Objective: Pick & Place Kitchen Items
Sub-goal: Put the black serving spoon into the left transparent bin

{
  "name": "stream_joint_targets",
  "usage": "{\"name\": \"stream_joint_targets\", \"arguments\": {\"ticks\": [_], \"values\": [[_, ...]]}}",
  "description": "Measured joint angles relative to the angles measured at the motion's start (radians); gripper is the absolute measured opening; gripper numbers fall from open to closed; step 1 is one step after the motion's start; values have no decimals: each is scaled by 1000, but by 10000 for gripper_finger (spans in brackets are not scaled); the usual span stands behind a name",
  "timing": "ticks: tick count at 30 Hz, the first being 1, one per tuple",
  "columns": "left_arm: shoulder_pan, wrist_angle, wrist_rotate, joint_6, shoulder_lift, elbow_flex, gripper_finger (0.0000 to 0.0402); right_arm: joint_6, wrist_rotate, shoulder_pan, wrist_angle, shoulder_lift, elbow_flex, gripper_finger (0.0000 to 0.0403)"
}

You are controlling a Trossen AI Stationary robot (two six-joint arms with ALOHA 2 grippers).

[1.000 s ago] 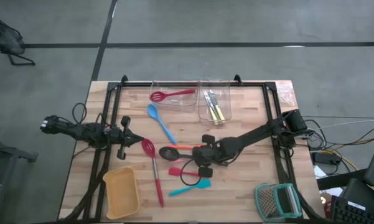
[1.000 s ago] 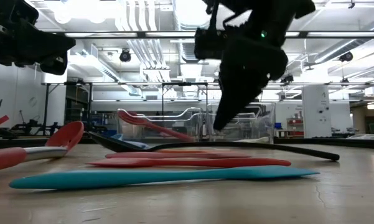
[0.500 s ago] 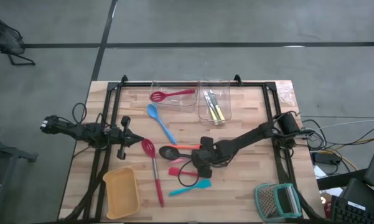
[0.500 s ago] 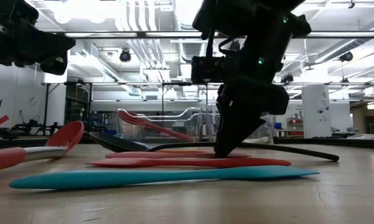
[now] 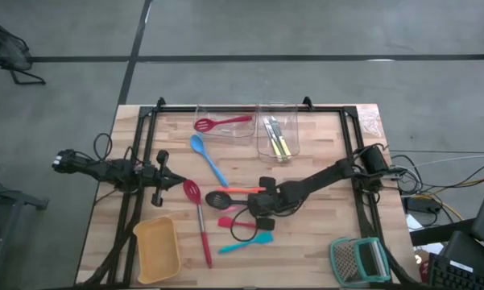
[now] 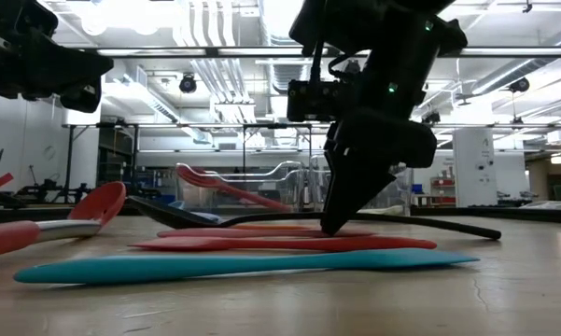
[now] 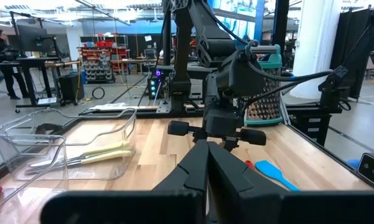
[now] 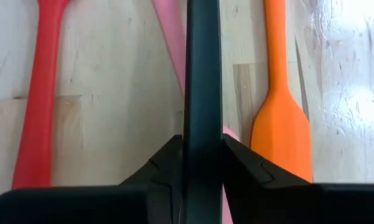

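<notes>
My right gripper (image 5: pixel 262 203) stands at the table's middle, fingers down, shut on the black spoon (image 5: pixel 217 197), whose bowl points toward the table's left. Around it lie an orange spatula (image 5: pixel 243 190), a red spatula (image 5: pixel 228 221), a teal spatula (image 5: pixel 246 243) and, under the gripper, a pink one (image 8: pixel 168 37). A blue spoon (image 5: pixel 205 157) and a red slotted spoon (image 5: pixel 198 221) lie farther left. Another red slotted spoon (image 5: pixel 221 123) and the yellow-handled cutlery (image 5: pixel 279 138) lie in clear tubs. My left gripper (image 5: pixel 157 184) waits shut at the left edge. My right gripper pinches the black spoon's handle (image 8: pixel 202 93) between its two fingers, roughly at mid-length. The fingers come from above, pointing down (image 6: pixel 331 224), and lie across the handle. The spoon lies low along the table, its handle end (image 6: pixel 485 231) toward the right.
A yellow tray (image 5: pixel 157 246) sits at the near left and a teal-framed grater (image 5: pixel 358 259) at the near right. Two clear tubs (image 5: pixel 262 109) stand at the far edge. A black frame runs along the table's sides.
My right gripper has come down from above the utensils to the table, ending on the black spoon's handle. The other utensils have stayed put.
</notes>
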Motion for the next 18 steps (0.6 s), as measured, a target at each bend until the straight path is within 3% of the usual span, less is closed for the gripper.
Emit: {"name": "stream_joint_targets", "arguments": {"ticks": [6,14,18], "values": [[0,0,0,0,0,0,12,-13,5,-3,-37,-2,28,76],[0,0,0,0,0,0,12,-48,94,-24,-180,-5,161,84],[0,0,0,0,0,0,12,-108,192,-39,-247,-5,218,79]]}}
